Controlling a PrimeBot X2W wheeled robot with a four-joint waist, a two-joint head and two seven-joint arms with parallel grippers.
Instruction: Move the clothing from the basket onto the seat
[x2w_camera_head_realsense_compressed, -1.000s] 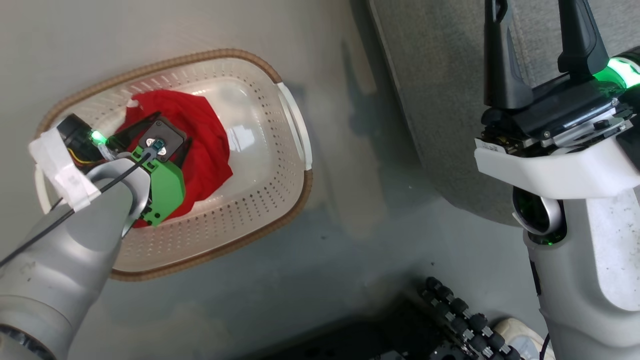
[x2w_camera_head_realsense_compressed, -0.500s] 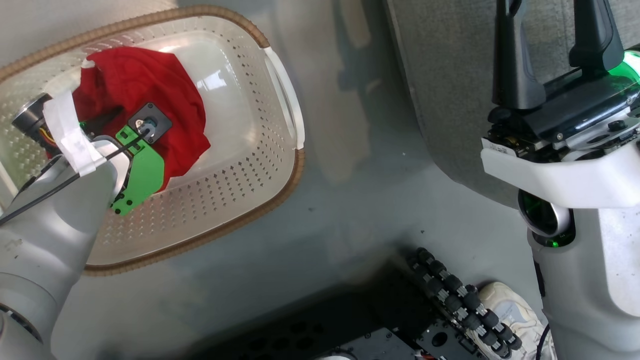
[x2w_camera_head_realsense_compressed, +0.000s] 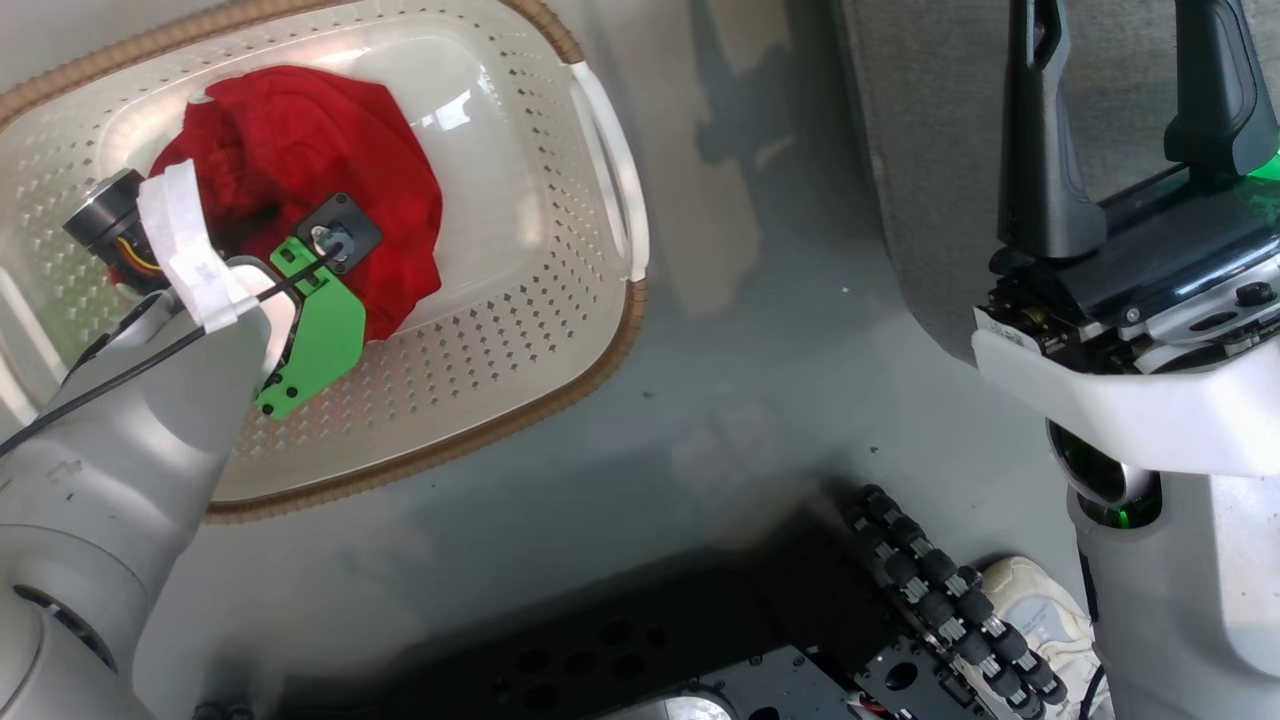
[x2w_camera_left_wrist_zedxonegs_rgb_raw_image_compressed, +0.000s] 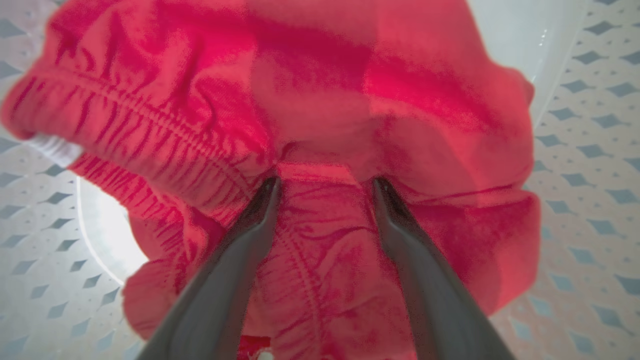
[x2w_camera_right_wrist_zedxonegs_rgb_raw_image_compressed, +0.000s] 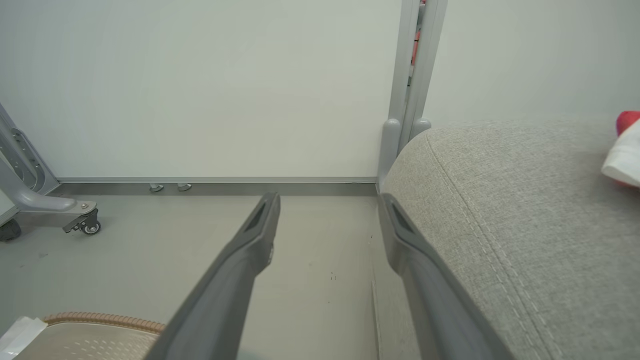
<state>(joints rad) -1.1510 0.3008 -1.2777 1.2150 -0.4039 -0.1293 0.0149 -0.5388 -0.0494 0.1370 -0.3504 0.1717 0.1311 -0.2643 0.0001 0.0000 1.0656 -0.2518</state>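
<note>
Since half a second ago the whole head view has swung, so the basket (x2w_camera_head_realsense_compressed: 520, 330) now sits a little further toward 3 o'clock in that view; that is the camera, not the basket. The left arm still reaches down into the basket from 7 o'clock, and the red shorts (x2w_camera_head_realsense_compressed: 300, 140) beneath it look much the same as before.

From the left wrist, the left gripper (x2w_camera_left_wrist_zedxonegs_rgb_raw_image_compressed: 325, 182) has its two dark fingers (x2w_camera_left_wrist_zedxonegs_rgb_raw_image_compressed: 240, 250) spread apart, with the tips pressed into the shorts and a ridge of red fabric between them. Nothing is pinched. The gathered elastic waistband runs from 9 o'clock toward the centre of that view, and the basket's perforated cream wall shows at 3 and 8 o'clock. The shorts lie in the basket's half nearest 10 o'clock in the head view, on its floor.

The right gripper (x2w_camera_right_wrist_zedxonegs_rgb_raw_image_compressed: 328, 200) is spread wide and holds nothing; it hangs over the grey floor (x2w_camera_head_realsense_compressed: 760, 400) just beside the seat (x2w_camera_head_realsense_compressed: 940, 150). In the right wrist view the seat's rounded, stitched edge fills the side from 3 to 5 o'clock, and a bit of red-and-white cloth (x2w_camera_right_wrist_zedxonegs_rgb_raw_image_compressed: 622, 150) rests on it at 3 o'clock. The basket's brown rim peeks in at 7 o'clock there. A white shoe (x2w_camera_head_realsense_compressed: 1030, 610) sits at 5 o'clock in the head view.
</note>
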